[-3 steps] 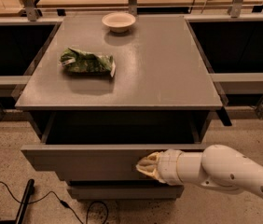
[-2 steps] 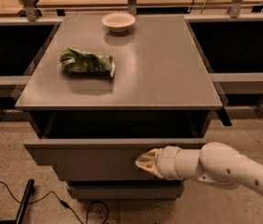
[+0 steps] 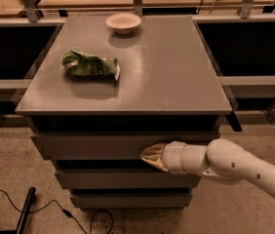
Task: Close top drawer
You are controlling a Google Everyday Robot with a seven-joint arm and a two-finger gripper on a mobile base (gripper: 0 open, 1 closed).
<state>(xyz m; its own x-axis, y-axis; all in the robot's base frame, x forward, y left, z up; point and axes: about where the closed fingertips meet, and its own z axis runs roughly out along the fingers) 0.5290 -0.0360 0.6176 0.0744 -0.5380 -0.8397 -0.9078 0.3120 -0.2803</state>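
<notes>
The top drawer (image 3: 93, 145) is the widest grey front of the grey cabinet (image 3: 127, 82). It stands only slightly out from the cabinet, and a thin dark gap shows above its front panel. My gripper (image 3: 147, 155) comes in from the right on a white arm and its tan tip presses against the right half of the drawer's front panel. It holds nothing that I can see.
A green snack bag (image 3: 89, 65) and a white bowl (image 3: 123, 22) lie on the cabinet top. Two narrower drawer fronts (image 3: 123, 179) sit below the top drawer. A black cable (image 3: 54, 208) runs on the floor at the lower left. Dark bins flank the cabinet.
The top drawer has slid inward from well open to nearly shut. My gripper has moved forward with it, staying against the front panel.
</notes>
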